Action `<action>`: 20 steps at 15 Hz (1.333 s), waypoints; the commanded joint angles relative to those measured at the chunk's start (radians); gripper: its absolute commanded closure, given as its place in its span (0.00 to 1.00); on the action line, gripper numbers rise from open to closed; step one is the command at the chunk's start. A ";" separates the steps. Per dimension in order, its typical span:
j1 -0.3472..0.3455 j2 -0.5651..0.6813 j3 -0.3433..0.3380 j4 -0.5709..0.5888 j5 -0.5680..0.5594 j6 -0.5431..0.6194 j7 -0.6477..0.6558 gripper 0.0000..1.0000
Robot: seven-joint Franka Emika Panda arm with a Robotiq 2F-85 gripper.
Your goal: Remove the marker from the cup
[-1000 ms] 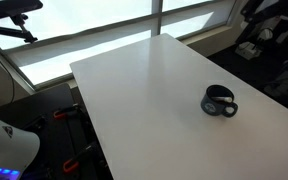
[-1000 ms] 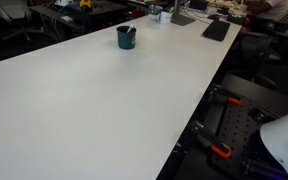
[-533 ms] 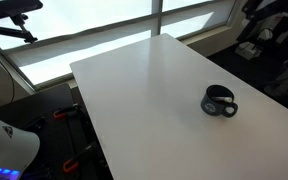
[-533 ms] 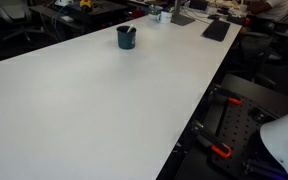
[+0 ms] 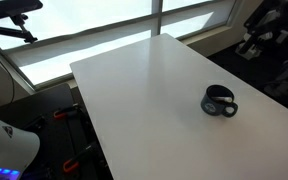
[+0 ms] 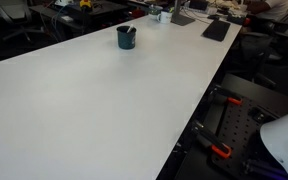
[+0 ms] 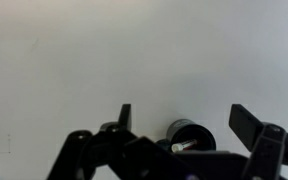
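Observation:
The cup (image 5: pixel 219 102) is a squat black mug with a loop handle, standing upright on the white table (image 5: pixel 144 90). In an exterior view the cup (image 6: pixel 126 37) sits far back on the table. The wrist view looks down into the cup (image 7: pixel 191 134), and the marker (image 7: pixel 182 146) lies inside it with its pale end showing. My gripper (image 7: pixel 185 118) hangs well above the table, open, its two fingers on either side of the cup in the picture and touching nothing. Neither exterior view clearly shows the gripper.
A window wall (image 5: pixel 94 30) runs behind the table. A keyboard (image 6: pixel 216 30) and small desk items (image 6: pixel 164 14) lie at the far end. Red-handled clamps (image 6: pixel 218 151) sit below the table's edge. The table edge (image 6: pixel 199 105) drops off close by.
The cup and marker have not moved. Only the dark shapes at the top right corner of an exterior view have shifted slightly.

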 commanded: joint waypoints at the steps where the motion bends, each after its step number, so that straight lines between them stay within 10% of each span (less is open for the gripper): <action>1: -0.037 0.108 0.026 0.157 0.012 -0.035 0.002 0.00; 20: -0.102 0.506 0.098 0.734 0.003 -0.388 -0.094 0.00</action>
